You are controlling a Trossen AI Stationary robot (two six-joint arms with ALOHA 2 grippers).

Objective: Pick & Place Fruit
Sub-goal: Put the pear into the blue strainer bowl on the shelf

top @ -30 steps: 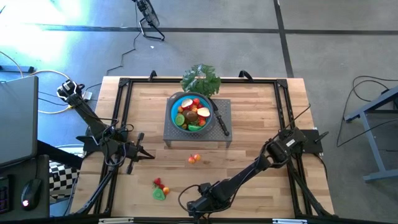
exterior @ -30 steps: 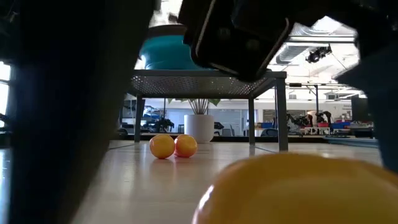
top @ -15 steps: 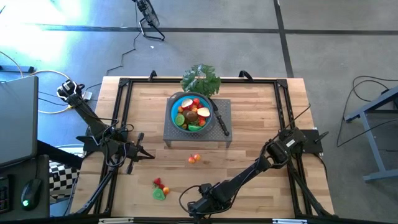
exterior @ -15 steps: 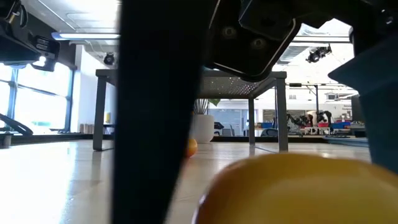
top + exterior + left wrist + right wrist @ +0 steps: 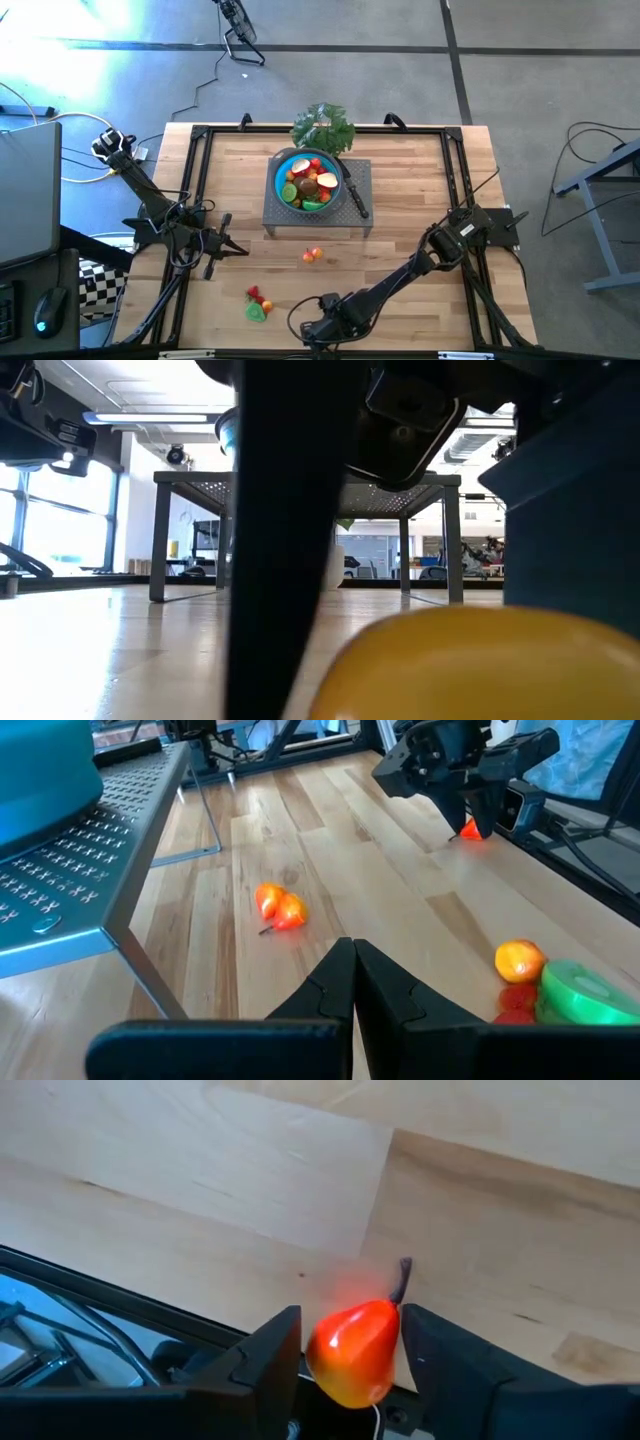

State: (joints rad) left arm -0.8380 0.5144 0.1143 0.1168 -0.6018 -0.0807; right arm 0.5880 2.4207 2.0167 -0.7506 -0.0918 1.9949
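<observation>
Right gripper (image 5: 348, 1348) at the table's (image 5: 420, 190) near edge, fingers narrow around a red-orange pear (image 5: 353, 1348), not yet closed on it. Left gripper (image 5: 353, 982) pinched closed, waiting mid-left.

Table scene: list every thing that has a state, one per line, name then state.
Right gripper: jaws around the pear, at the table's near edge.
Pear: between the right jaws, on the wood.
Left gripper: jaws shut, empty, waiting at the left.
Bowl: on the rack, full of fruit.
Knife: lying on the rack beside the bowl.
</observation>
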